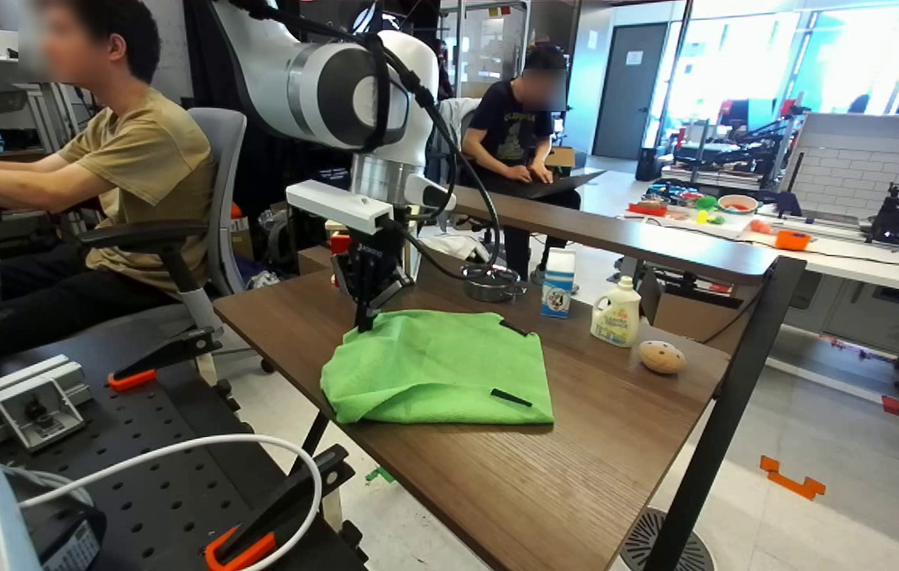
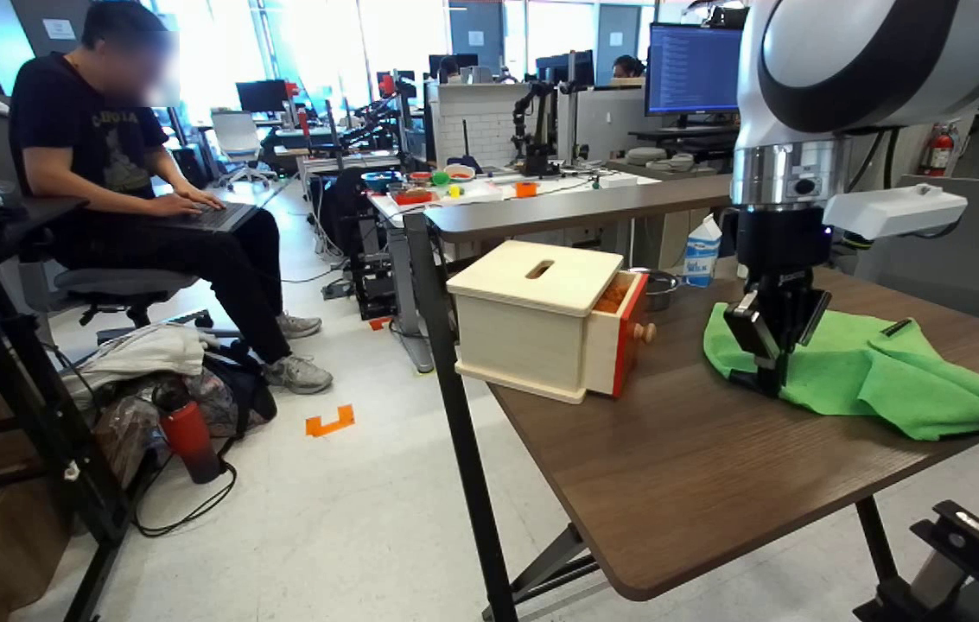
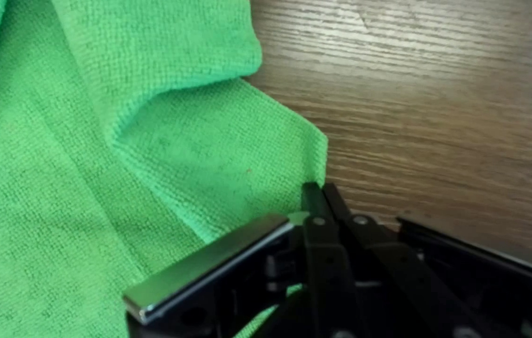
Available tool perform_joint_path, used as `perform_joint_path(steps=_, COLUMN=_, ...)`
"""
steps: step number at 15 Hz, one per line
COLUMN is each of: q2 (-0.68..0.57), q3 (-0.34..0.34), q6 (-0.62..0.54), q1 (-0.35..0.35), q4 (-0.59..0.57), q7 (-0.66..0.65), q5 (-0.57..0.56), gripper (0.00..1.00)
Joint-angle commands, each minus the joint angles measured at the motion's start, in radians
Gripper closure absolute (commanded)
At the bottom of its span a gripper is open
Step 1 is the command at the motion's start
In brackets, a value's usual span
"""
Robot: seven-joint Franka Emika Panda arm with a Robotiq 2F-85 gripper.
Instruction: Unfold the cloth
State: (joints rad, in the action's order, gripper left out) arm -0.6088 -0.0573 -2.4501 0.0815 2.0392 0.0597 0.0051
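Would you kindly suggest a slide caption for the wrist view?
Gripper closed on the edge of a folded green cloth lying on a brown tabletop.

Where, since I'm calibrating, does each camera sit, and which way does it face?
An exterior view: apart from the arm, black bench in front, facing down across the table and green cloth; arm and pincer show.
An exterior view: also apart, off a table corner, facing the wooden box and cloth; arm and pincer at right.
Wrist view: on the arm, facing down at cloth and table; pincer fingers show at bottom.
Both exterior views share cloth, arm, pincer, milk carton.
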Motion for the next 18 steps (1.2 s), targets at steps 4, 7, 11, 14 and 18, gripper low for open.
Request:
perform_joint_path(steps=4, q2=0.052, q3=-0.046, q6=-0.006, q1=0.011, q4=0.025, q7=-0.002, q5=0.013, gripper=0.99)
perform_joint_path(steps=7, q2=0.064, q3=-0.068, q6=-0.015, q1=0.007, q4=0.018, q7=-0.002, q5=0.034, gripper=0.99)
perform_joint_path(steps=11, q2=0.068, q3=-0.077, q6=-0.025, q1=0.008, q4=-0.005, q7=-0.024, q5=0.065, gripper=0.99)
perform_joint_path(steps=14, q2=0.067, q3=-0.075, q6=-0.032, q1=0.007, q4=-0.016, q7=-0.042, q5=0.081, gripper=0.73)
perform_joint_path(steps=18, q2=0.073, q3=-0.076, q6=-0.041, q1=-0.006, q4=-0.016, q7=-0.038, q5=0.101, gripper=0.52)
